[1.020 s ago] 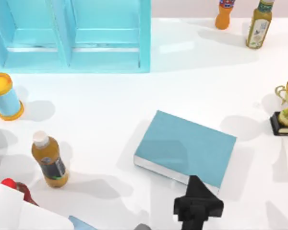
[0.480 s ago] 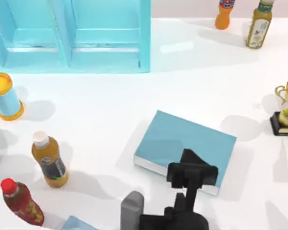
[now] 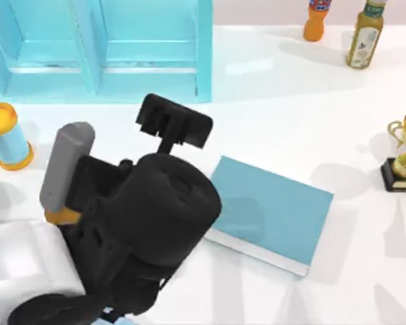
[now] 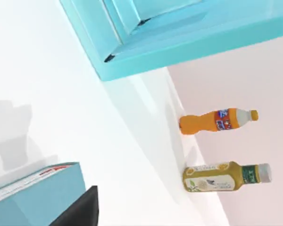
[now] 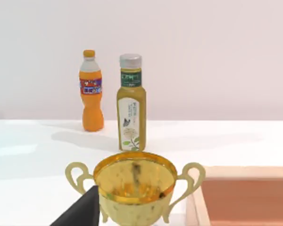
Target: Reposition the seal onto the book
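The book [image 3: 274,210] lies closed on the white table right of centre, teal cover up and white page edges toward the front. One corner of the book [image 4: 37,193] appears in the left wrist view beside a dark finger [image 4: 80,212]. My left arm reaches in from the lower left, and its black gripper [image 3: 174,124] hangs above the table just beyond the book's far left corner. The seal is hidden. Beside a gold trophy cup [image 5: 134,188], the right wrist view shows one dark finger [image 5: 82,211] of my right gripper.
A turquoise shelf unit [image 3: 101,54] fills the back left. An orange bottle [image 3: 316,19] and a green-capped bottle [image 3: 364,34] stand at the back right. The trophy [image 3: 404,152] is at the right edge, a yellow-lidded blue can [image 3: 8,135] at the left.
My left arm has swung from the front edge across the book to its far left corner. It now covers the bottles at the front left.
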### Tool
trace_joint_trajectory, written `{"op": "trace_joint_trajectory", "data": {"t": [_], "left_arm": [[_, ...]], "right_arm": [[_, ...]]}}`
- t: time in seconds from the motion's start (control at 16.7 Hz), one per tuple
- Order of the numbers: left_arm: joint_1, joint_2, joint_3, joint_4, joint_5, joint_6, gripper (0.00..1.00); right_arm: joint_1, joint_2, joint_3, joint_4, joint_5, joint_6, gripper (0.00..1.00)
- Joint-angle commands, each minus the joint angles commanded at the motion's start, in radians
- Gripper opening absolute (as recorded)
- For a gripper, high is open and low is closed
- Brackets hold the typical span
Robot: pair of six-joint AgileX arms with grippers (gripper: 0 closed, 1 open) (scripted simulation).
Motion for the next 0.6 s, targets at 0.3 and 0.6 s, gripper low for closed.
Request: {"op": "trace_joint_trajectory", "data": {"t": [0.3, 0.6], "left_arm": [[0.356, -0.439, -0.215, 0.061, 0.289, 0.716, 1.00], [0.713, -0.840, -0.461, 0.105, 0.581, 1.297, 1.00]], "right_arm": [[0.000, 0.000, 0.000, 0.000, 0.000, 0.000, 1.00], [0.000, 0.000, 0.000, 0.000, 0.000, 0.000, 1.00]]}}
